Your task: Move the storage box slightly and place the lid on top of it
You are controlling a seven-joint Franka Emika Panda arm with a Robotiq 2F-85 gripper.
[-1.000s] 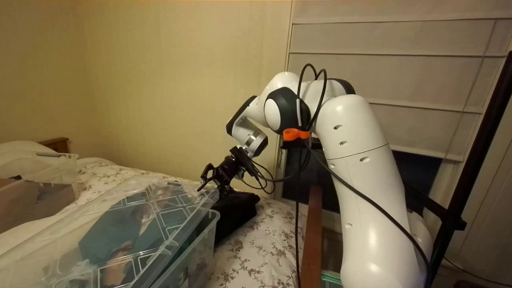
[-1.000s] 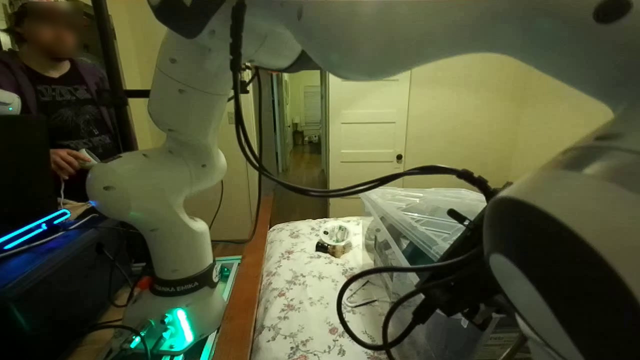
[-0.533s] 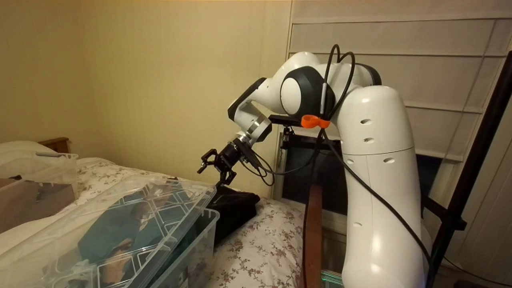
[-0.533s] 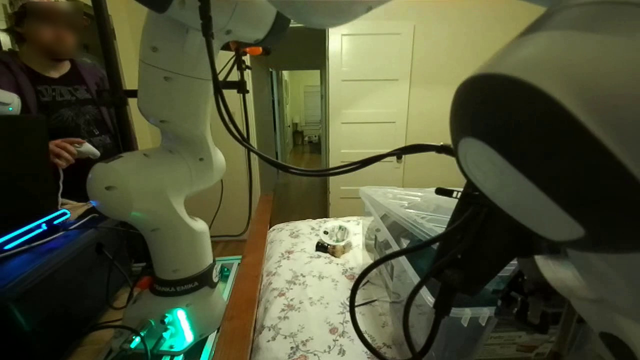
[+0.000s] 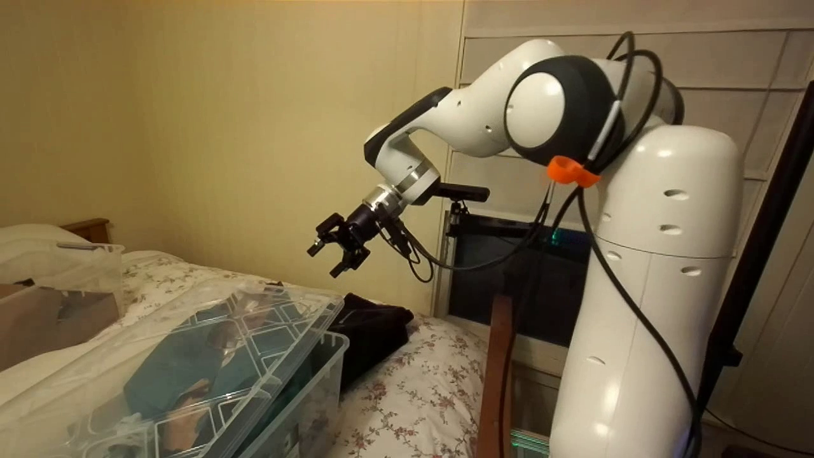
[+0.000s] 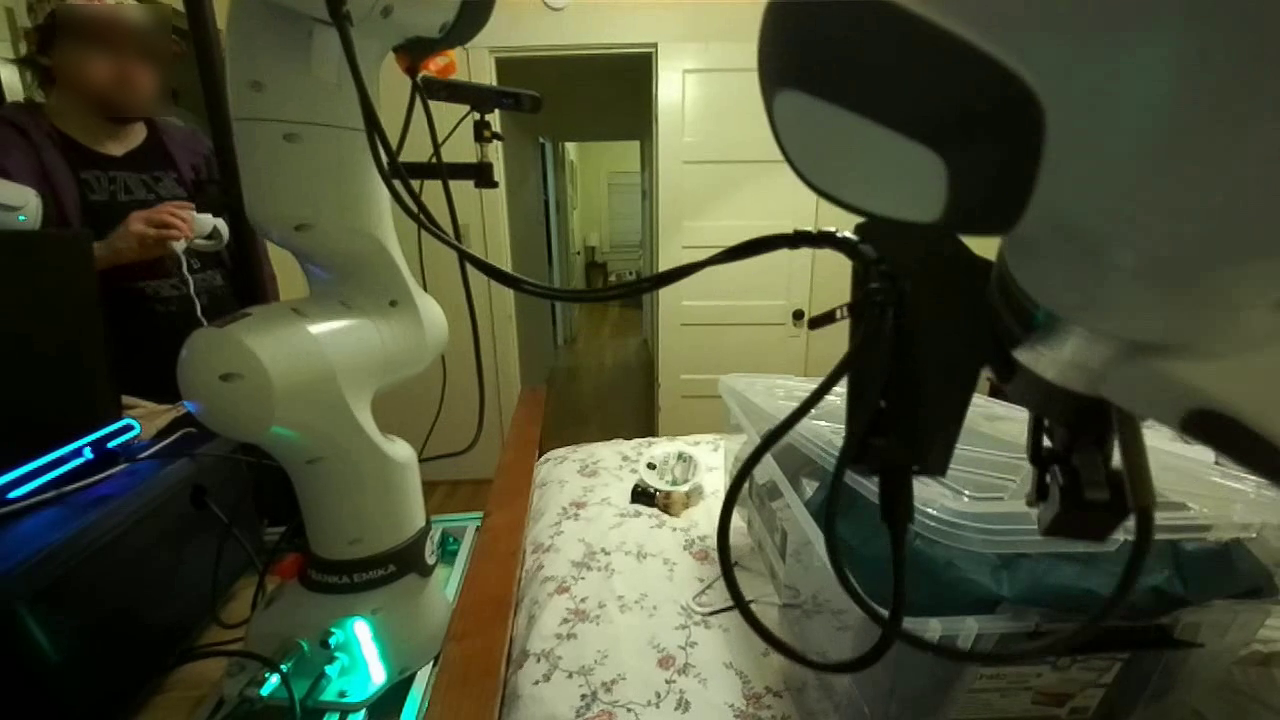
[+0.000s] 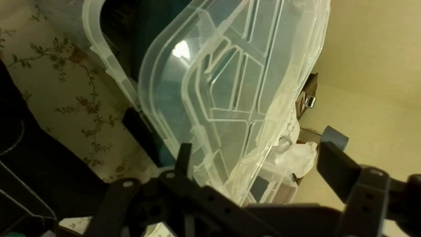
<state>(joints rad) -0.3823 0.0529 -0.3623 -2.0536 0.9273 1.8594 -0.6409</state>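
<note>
Gripper (image 5: 323,261), spread wide, hangs seemingly above the lid (image 5: 191,362) lying askew over the storage box (image 5: 311,402).

Lid (image 5: 197,362) askew atop storage box (image 5: 313,402)

The arm (image 5: 674,165) stands tall and arched over there, wrist (image 5: 402,164) bent, the tool (image 5: 324,262) slanting down, its fingers (image 7: 337,166) spread well apart.

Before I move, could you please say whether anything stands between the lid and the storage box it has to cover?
Yes: in an exterior view, teal fabric shows in the gap between lid and storage box, and may keep the lid from seating. Whether the dark bar by the lid's edge intrudes, I cannot tell.
</note>
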